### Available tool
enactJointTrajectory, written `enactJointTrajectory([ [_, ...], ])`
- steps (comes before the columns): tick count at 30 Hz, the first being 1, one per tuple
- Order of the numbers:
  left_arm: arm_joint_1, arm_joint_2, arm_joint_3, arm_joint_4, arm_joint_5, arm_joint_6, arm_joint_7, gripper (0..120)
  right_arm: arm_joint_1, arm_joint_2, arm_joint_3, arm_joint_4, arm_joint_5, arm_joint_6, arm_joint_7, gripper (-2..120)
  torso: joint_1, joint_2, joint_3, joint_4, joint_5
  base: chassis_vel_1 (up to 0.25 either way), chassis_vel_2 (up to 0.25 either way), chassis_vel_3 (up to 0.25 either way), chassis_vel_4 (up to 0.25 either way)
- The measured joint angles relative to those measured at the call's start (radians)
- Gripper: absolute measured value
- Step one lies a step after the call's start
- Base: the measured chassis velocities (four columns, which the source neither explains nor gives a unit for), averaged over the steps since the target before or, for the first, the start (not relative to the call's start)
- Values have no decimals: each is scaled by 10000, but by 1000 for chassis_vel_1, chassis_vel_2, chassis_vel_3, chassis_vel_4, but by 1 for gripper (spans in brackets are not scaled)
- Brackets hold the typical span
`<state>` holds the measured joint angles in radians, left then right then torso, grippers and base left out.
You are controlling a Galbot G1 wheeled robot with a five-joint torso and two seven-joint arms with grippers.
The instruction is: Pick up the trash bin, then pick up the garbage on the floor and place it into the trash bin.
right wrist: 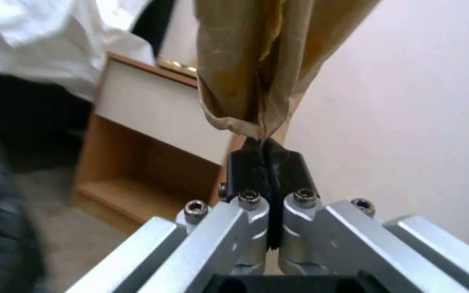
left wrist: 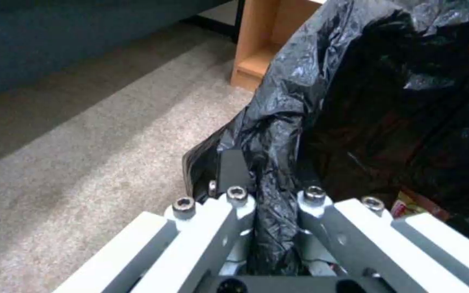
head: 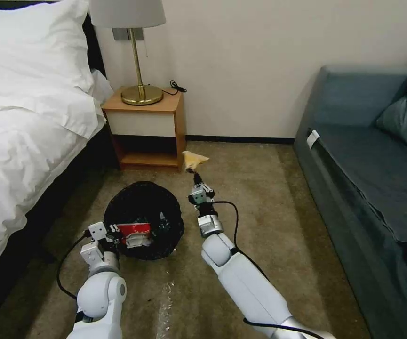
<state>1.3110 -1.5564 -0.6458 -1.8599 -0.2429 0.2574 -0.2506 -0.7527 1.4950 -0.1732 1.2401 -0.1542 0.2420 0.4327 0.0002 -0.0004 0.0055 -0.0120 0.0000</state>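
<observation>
Trash bin (head: 143, 219): on the carpet in front of the nightstand (head: 144, 127); red packet (head: 135, 231) inside.
Left gripper (head: 114, 234): fingers clamped on the bin's bag-lined rim.
Right gripper (head: 197, 179): fingers pinching the tan paper bag (head: 194, 160), beside the nightstand.

Nightstand (head: 143, 123) on tan carpet (head: 269, 207)

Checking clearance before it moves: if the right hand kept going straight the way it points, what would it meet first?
Probably the nightstand. The right hand, shut on the paper bag, points toward the nightstand's near corner and the wall behind. Depth is unclear, so it might pass beside it and reach the wall.
</observation>
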Motion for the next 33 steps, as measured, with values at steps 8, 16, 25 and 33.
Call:
enactJointTrajectory([
  [8,-193,-39,106,46,-107,424,-294,3,181,-1200,-1397,1614,1625,-670,116,0,-1,0,0,-1,-1,0,0,0,0],
  [16,-401,-100,192,125,-159,672,-431,3,505,-1808,-2688,2194,2343,-783,64,0,-1,0,0,-1,-1,0,0,0,0],
  [25,-476,-136,132,167,-250,725,-428,3,663,-2110,-4151,2136,2489,-692,81,0,-1,0,0,0,-1,0,0,0,0],
  [33,-444,-174,130,163,-271,725,-418,3,571,-2241,-4612,1981,2407,-625,96,0,-1,0,0,-1,-1,0,0,0,0],
])
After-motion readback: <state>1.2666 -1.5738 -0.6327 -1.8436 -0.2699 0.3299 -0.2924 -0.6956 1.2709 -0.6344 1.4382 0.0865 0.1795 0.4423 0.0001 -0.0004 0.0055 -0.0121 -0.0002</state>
